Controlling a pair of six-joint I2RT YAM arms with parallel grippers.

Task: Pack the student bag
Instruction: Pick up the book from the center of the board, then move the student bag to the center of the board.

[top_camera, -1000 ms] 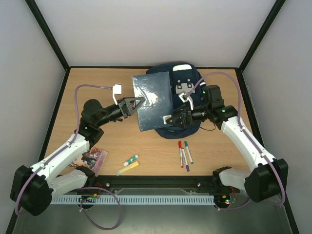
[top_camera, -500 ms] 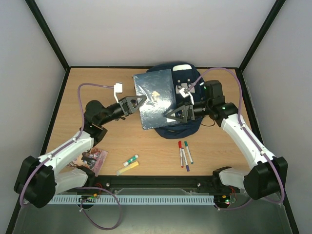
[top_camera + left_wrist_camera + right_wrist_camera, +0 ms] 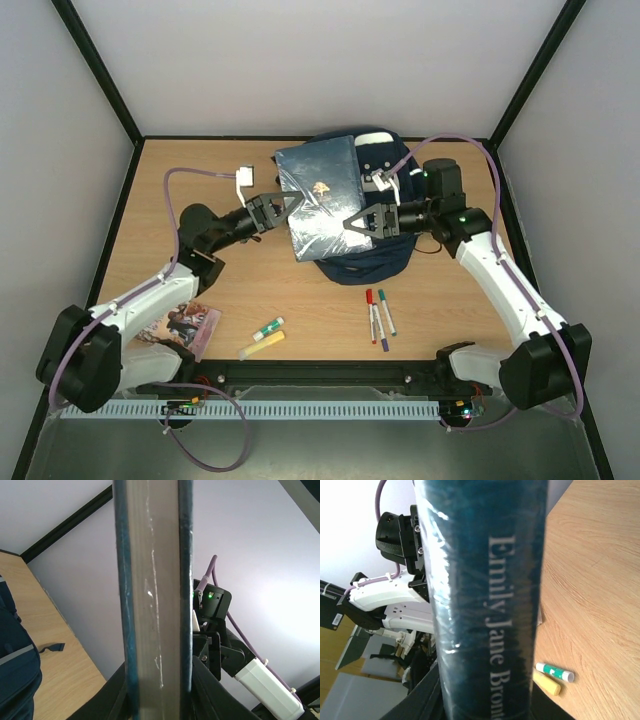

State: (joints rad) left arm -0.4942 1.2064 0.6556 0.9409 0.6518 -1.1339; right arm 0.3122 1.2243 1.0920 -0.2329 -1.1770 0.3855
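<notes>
The left tool [image 3: 287, 206] is clamped on the left edge of a dark blue hardback book [image 3: 318, 195] wrapped in glossy clear film; in its wrist view the pale page block [image 3: 152, 580] runs up between its black fingers [image 3: 124, 692]. The right tool [image 3: 350, 221] is closed on the opposite edge, and its wrist view is filled by the spine [image 3: 490, 580], with silver lettering that reads "Emily Jane Bront" before it is cut off. Between the two tools the book is held off the surface, tilted, in the upper middle of the overhead frame. Below and behind it lies the navy-blue fabric backpack [image 3: 375, 265] with a white stripe, flat on the wooden desk [image 3: 200, 180] at the upper centre, mostly covered by the book. Lower down, right of centre, three marker pens [image 3: 378, 316] with red, purple and green caps lie side by side. Left of them are a green-and-white stick [image 3: 267, 328] and a yellow stick [image 3: 261, 346], close together. At the lower left a flat illustrated booklet [image 3: 190, 325] rests beside the left arm.
</notes>
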